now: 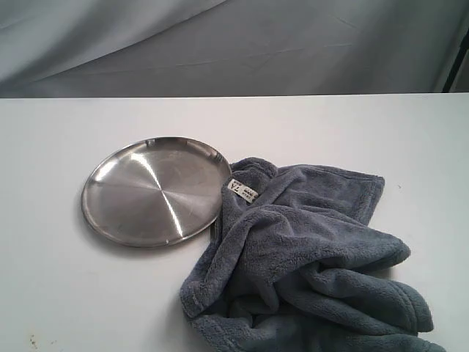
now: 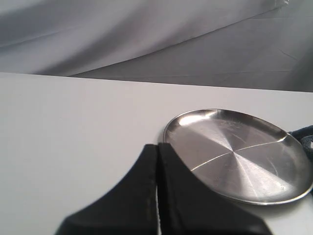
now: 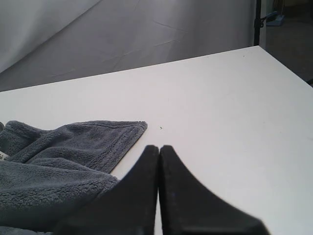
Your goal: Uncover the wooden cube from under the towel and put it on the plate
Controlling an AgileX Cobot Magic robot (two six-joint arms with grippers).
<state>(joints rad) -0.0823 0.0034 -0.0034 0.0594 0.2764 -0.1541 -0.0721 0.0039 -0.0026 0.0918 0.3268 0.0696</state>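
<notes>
The grey-blue plush towel (image 1: 308, 257) lies bunched in folds at the front right of the white table, its white label (image 1: 242, 191) facing up beside the plate. The shiny steel plate (image 1: 156, 189) sits bare just left of it, with the towel's edge touching its rim. The wooden cube is hidden; no part of it shows. Neither gripper appears in the exterior view. My left gripper (image 2: 157, 147) is shut and holds nothing, near the plate (image 2: 239, 154). My right gripper (image 3: 159, 148) is shut too, beside the towel's hemmed corner (image 3: 117, 134).
The white table (image 1: 73, 293) ends at a back edge in front of a grey cloth backdrop (image 1: 234, 44). In the right wrist view the table's far corner (image 3: 259, 49) drops off next to a dark stand (image 3: 257, 22).
</notes>
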